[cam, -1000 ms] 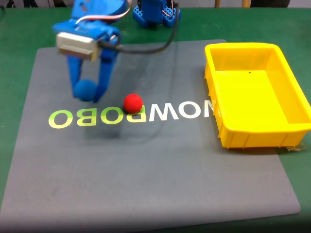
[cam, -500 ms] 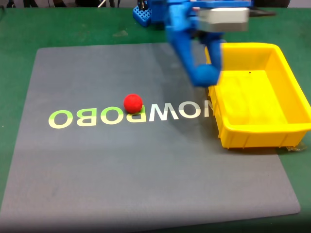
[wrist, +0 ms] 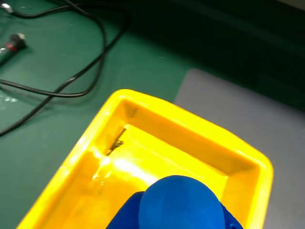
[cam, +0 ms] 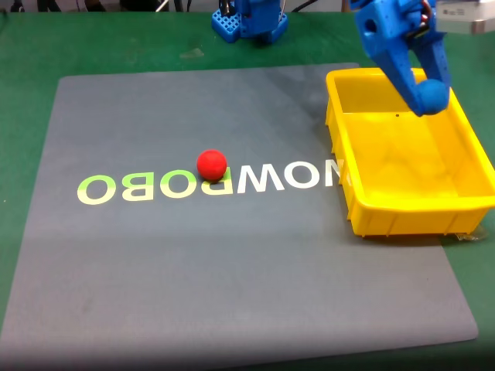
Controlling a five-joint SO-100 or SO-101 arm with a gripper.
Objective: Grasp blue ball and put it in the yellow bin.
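Observation:
The blue ball [cam: 431, 96] hangs in the air over the far part of the yellow bin [cam: 363, 209], held between the two blue fingers of my gripper [cam: 429, 94], which is shut on it. In the wrist view the blue ball [wrist: 180, 202] sits at the bottom centre with the inside of the yellow bin [wrist: 119, 164] right below it. The bin stands at the right edge of the grey mat and holds nothing else.
A red ball [cam: 211, 165] rests on the grey mat [cam: 193, 263] beside pale lettering, left of the bin. The arm's blue base [cam: 249, 22] stands at the far edge. Black cables [wrist: 71, 71] lie on the green table beyond the bin.
The gripper has carried the blue ball from above the mat's left part, past the red ball, rightward to above the yellow bin. The red ball and bin have not moved.

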